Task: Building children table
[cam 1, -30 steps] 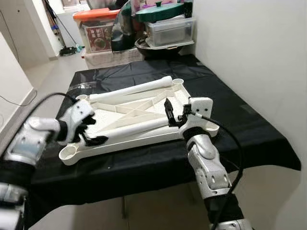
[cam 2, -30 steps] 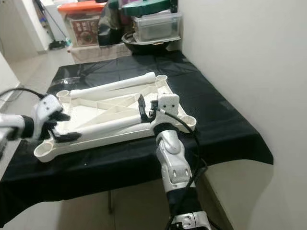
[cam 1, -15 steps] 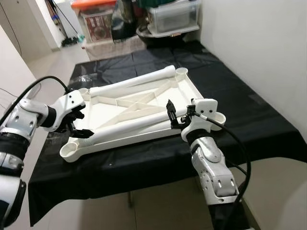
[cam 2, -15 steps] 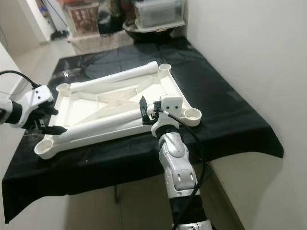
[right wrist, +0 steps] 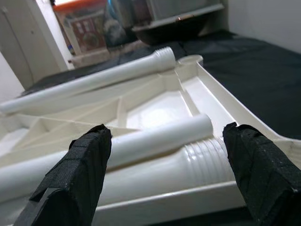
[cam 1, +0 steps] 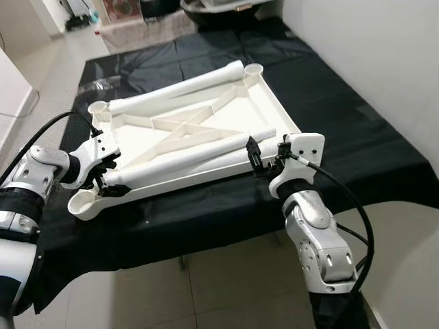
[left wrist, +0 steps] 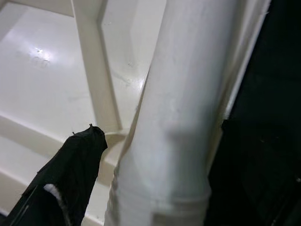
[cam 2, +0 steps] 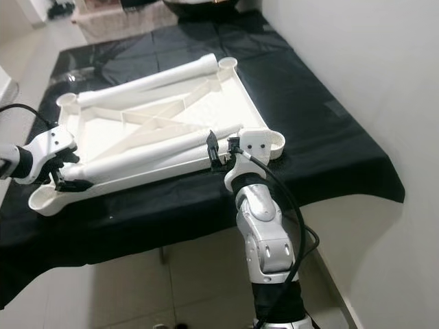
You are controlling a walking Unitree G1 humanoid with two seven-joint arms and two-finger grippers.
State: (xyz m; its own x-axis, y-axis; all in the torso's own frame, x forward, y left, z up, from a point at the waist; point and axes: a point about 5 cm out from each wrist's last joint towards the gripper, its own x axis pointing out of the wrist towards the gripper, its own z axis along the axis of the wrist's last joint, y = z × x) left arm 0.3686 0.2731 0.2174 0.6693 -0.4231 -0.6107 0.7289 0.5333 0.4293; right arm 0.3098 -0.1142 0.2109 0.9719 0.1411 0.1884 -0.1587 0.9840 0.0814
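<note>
A white plastic tabletop (cam 1: 199,130) lies upside down on a surface (cam 1: 329,130) covered by a black cloth. White legs lie loose inside it: one leg (cam 1: 178,88) along the far edge and two more side by side along the near edge. The left pincer (cam 1: 104,179) sits at the left end of the near leg (cam 1: 185,159), with one finger on each side of it, but it is still open around that leg. The right pincer (cam 1: 264,159) is at the other end of the near legs, and its fingers (right wrist: 84,162) stand wide apart with nothing between them. The legs are round, smooth and hard, so they will probably feel light but slippery, and they could roll or slide out of a weak squeeze. They will not bend, so holding one near both ends should keep it level. The ridged end (right wrist: 207,157) gives the fingers more to grab than the smooth middle. The tabletop is wide and flat, with thin ribs underneath, and is best held by its rim or a corner socket (cam 1: 84,202), not by the ribs. It may slide on the shiny cloth if pushed.
</note>
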